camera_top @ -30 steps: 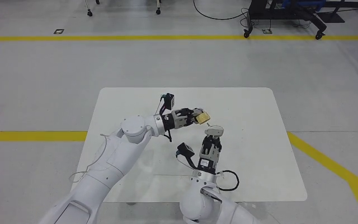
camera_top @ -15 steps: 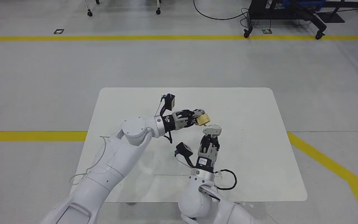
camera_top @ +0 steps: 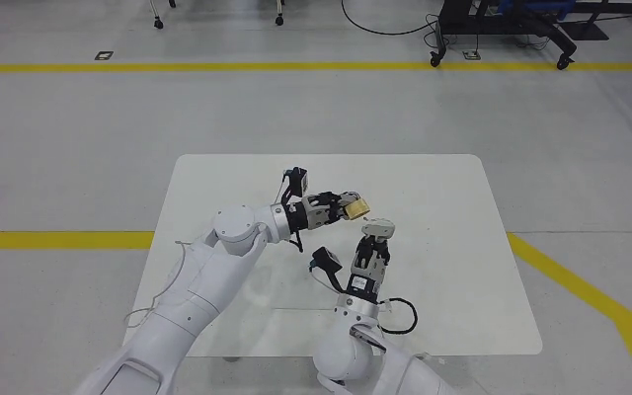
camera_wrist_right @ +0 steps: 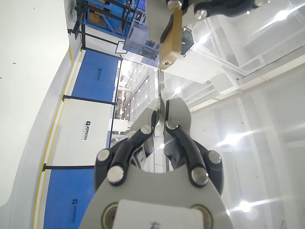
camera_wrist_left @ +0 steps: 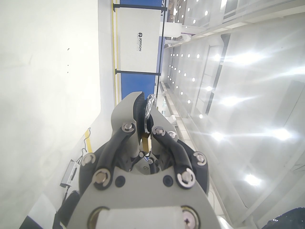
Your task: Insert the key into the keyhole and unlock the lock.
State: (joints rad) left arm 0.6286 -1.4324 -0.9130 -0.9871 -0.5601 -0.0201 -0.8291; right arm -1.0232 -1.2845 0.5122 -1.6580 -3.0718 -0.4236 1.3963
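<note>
My left gripper (camera_top: 346, 207) is shut on a brass padlock (camera_top: 358, 206), held in the air over the middle of the white table (camera_top: 444, 197). In the left wrist view the brass body (camera_wrist_left: 145, 142) sits between the fingers and the steel shackle (camera_wrist_left: 150, 102) pokes out past the tips. My right gripper (camera_top: 376, 233) stands just in front of the lock, shut on a thin silver key (camera_wrist_right: 160, 89). The right wrist view has the key's tip touching the padlock's (camera_wrist_right: 172, 41) bottom face, right beside the keyhole (camera_wrist_right: 165, 62).
The table top (camera_top: 227, 188) carries nothing else. A yellow floor line (camera_top: 296, 67) runs behind the table and another (camera_top: 69, 240) beside it. Black carts (camera_top: 504, 25) stand far at the back right.
The right gripper has shifted a few pixels left and back again under the lock. The left arm and padlock have barely moved.
</note>
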